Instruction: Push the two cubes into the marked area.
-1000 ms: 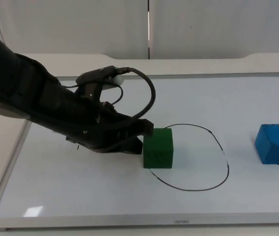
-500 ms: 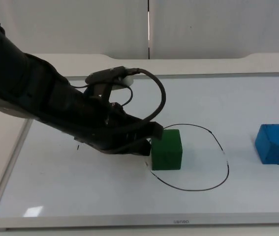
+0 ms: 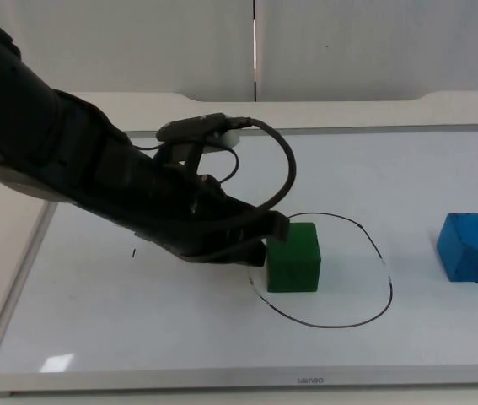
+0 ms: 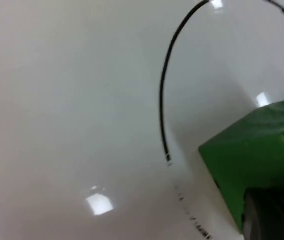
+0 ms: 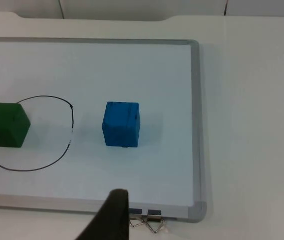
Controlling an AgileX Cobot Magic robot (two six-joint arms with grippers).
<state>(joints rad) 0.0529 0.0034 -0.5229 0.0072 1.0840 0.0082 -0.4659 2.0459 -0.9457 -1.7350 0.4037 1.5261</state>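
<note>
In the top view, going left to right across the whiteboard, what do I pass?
Left arm's gripper → green cube, just inside the drawn ring → the ring's far edge → blue cube, outside it.

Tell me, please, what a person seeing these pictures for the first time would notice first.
The big black left arm reaches across the whiteboard, its left pincer pressed against the green cube, which sits just inside the left edge of the drawn black loop. The blue cube stands apart near the board's right edge, outside the loop.
</note>
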